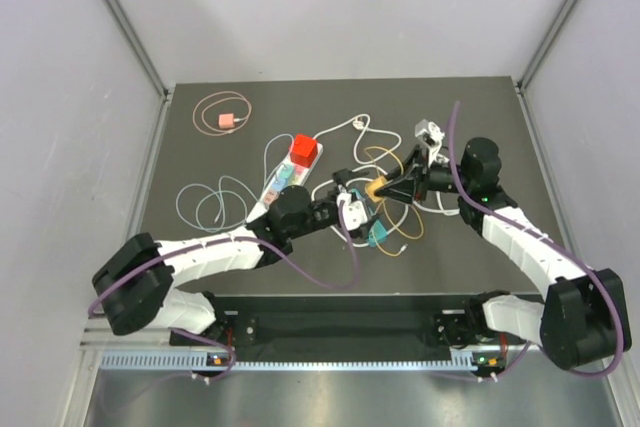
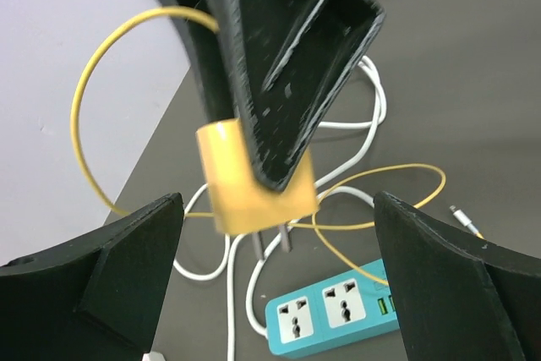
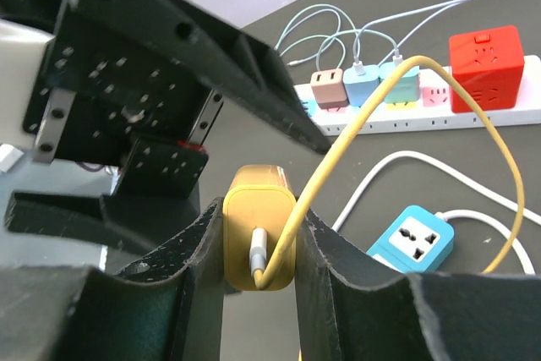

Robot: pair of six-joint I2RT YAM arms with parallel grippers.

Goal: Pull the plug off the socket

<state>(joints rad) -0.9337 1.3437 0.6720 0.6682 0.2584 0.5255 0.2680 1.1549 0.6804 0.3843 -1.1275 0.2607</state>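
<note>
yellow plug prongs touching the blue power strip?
Apart. Left wrist view: the prongs of the yellow plug hang bare above the blue power strip, table showing between. Right wrist view: the right fingers clamp the plug.

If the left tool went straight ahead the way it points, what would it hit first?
Most likely the yellow square charger plug, clamped in the right tool: it sits centred between the fingers of the open left tool. The blue power strip lies lower and looks farther off.
</note>
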